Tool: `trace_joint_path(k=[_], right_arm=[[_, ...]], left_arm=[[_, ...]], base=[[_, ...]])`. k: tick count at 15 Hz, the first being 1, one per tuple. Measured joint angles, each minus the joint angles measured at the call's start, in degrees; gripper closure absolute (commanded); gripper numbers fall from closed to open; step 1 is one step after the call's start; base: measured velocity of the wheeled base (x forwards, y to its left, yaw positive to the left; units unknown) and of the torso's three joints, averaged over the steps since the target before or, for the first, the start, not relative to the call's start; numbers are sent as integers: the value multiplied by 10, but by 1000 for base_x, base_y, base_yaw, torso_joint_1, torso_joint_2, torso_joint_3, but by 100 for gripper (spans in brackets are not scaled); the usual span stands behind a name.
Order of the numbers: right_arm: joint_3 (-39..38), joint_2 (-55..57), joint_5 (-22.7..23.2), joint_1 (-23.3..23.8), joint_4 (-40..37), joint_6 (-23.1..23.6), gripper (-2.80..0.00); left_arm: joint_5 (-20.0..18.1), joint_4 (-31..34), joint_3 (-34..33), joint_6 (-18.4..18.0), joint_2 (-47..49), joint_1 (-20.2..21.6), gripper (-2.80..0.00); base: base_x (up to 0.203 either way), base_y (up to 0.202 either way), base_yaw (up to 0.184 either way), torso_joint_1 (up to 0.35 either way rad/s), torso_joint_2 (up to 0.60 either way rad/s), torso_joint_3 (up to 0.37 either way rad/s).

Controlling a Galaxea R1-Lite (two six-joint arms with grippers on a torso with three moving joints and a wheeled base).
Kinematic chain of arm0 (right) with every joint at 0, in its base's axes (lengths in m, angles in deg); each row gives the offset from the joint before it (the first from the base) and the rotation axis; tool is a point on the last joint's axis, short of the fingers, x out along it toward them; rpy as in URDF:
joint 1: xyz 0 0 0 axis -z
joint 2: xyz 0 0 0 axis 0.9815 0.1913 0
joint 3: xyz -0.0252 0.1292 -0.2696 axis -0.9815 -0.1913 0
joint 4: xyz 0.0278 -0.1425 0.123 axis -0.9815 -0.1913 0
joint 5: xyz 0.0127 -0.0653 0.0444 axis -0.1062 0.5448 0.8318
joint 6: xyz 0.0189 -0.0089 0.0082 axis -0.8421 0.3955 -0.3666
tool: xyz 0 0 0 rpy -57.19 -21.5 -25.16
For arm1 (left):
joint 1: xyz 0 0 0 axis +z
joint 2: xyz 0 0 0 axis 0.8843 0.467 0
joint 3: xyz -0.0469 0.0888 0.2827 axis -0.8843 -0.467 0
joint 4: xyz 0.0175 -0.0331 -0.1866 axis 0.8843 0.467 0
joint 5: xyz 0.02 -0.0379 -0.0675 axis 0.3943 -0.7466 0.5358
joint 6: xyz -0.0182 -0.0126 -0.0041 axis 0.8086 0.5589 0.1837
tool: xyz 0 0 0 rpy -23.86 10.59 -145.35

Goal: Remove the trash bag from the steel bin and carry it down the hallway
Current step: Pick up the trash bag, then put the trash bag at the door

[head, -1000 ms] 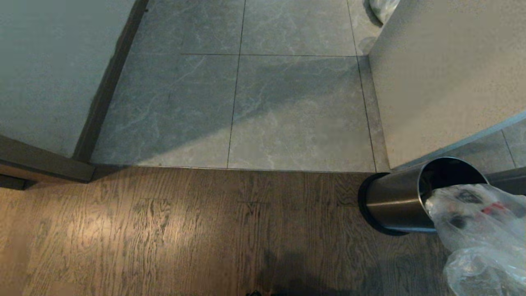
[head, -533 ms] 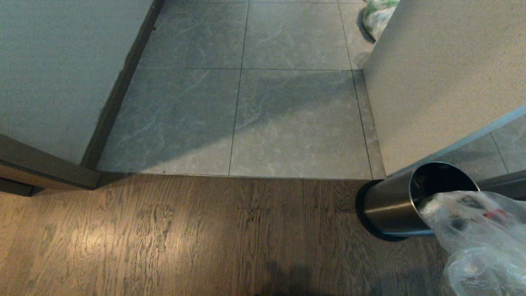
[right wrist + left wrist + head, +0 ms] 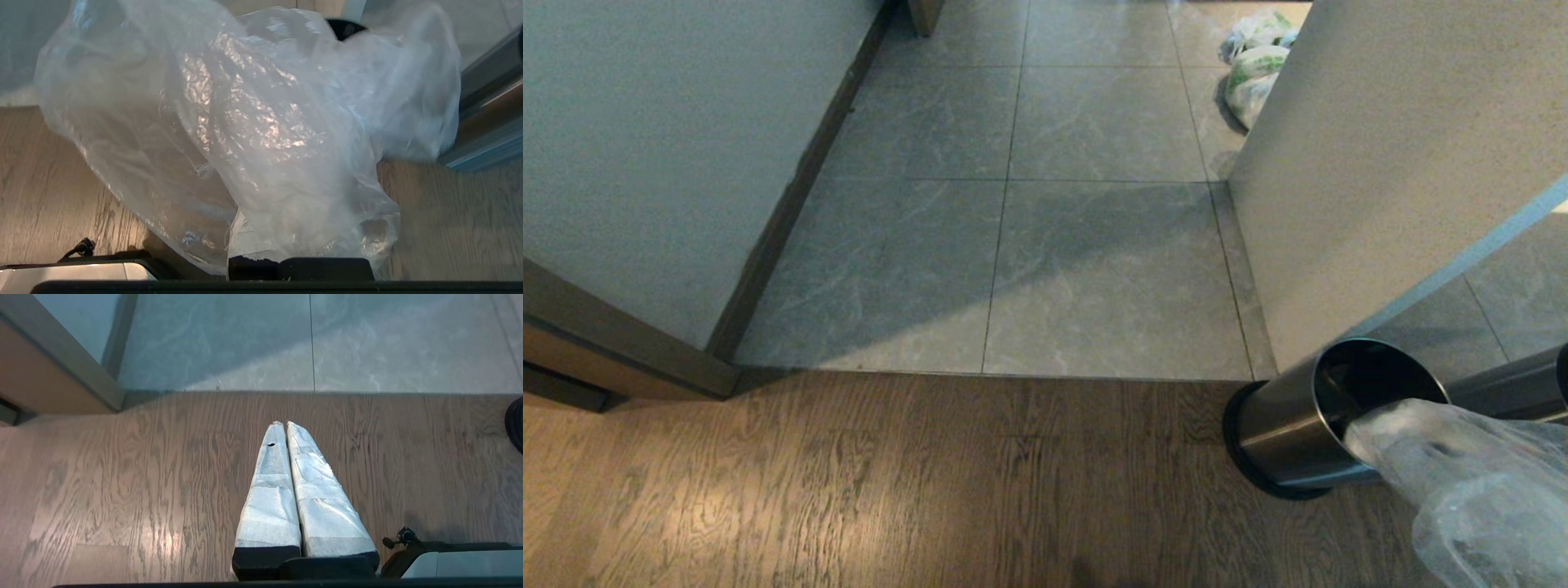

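Only in the left wrist view: left claw (image 3: 284, 424) shut, empty, above wood floor (image 3: 122, 490). Right claw hidden behind bag (image 3: 261, 134), closed on it. Bag (image 3: 1478, 490) hanging free, out of bin (image 3: 1298, 433) beside hallway (image 3: 1094, 269).

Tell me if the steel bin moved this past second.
No. The steel bin still stands by the wall corner, just below the tile seam; the camera shifted.
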Motion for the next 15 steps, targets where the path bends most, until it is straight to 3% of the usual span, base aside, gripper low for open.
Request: trace_joint_path(k=[15], right_arm=[[0, 0, 0, 0, 0, 0, 0]], left_arm=[[0, 0, 0, 1, 0, 0, 0]], base=[[0, 0, 0, 3, 1, 204]])
